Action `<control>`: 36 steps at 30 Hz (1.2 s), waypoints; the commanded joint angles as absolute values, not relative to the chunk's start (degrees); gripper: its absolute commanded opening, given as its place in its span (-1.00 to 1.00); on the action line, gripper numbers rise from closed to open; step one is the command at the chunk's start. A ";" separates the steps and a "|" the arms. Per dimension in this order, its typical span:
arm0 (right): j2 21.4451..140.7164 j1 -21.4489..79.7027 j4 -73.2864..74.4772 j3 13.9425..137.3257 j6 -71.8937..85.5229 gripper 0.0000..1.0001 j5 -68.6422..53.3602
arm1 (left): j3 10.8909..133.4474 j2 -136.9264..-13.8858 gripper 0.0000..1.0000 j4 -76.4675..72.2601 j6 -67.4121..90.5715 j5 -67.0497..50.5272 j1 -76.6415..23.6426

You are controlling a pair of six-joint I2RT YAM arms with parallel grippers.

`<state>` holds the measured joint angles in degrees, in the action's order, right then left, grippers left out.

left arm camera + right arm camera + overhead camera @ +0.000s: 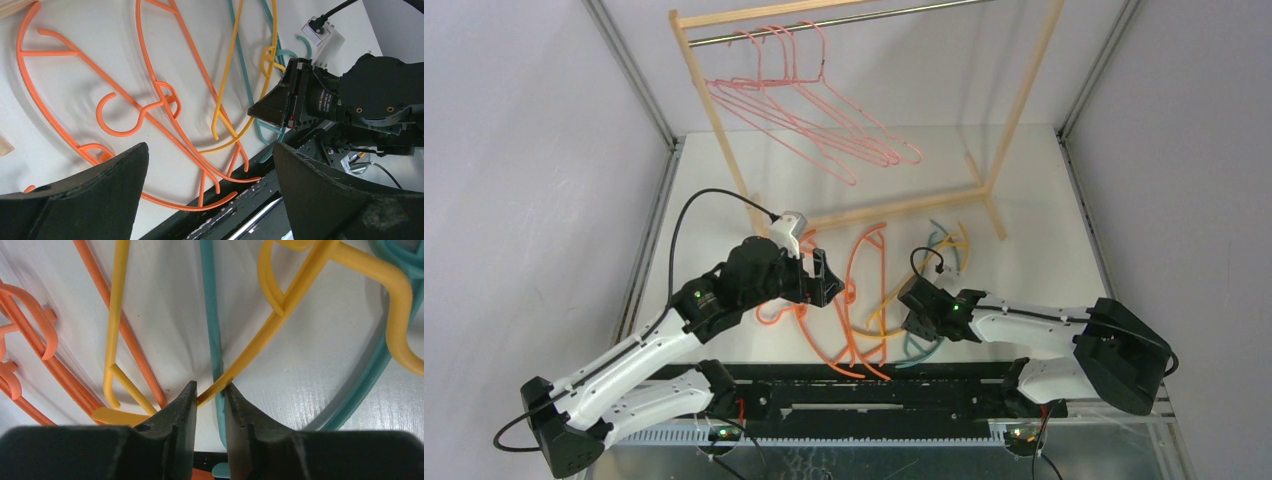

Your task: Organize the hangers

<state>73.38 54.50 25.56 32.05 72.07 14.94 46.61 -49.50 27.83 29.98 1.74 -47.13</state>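
Several pale pink hangers (824,120) hang on the rack's metal rod (844,22). On the table lie orange hangers (859,290) (150,100), a yellow-orange hanger (889,300) (280,310) and a teal hanger (921,345) (210,315), overlapping in a heap. My right gripper (909,315) (211,386) is low over the heap, its jaws closing on the yellow-orange hanger's thin slanted bar where it crosses the teal one. My left gripper (832,283) (210,150) hovers wide open above the orange hangers near the front edge, holding nothing.
The tall wooden-framed rack (714,120) stands at the back, its foot bars (894,205) lying across the table just behind the heap. A black rail (874,395) runs along the near edge. Grey walls (524,150) close in both sides.
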 commanded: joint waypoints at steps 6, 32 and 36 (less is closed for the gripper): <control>73.20 55.04 26.73 32.17 67.14 -1.00 17.09 | 48.27 -49.37 0.96 27.28 29.36 1.72 -47.37; 54.51 44.80 62.80 67.95 31.44 -1.00 43.13 | 51.32 -53.27 0.94 21.97 31.41 0.56 -47.46; 58.77 37.94 50.53 73.22 18.08 -1.00 40.31 | 51.09 -52.15 0.94 23.20 31.62 0.87 -47.46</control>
<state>55.81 42.33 63.48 67.53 35.24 39.35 48.49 -53.76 24.51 30.63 1.26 -47.13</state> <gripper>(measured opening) 0.017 0.973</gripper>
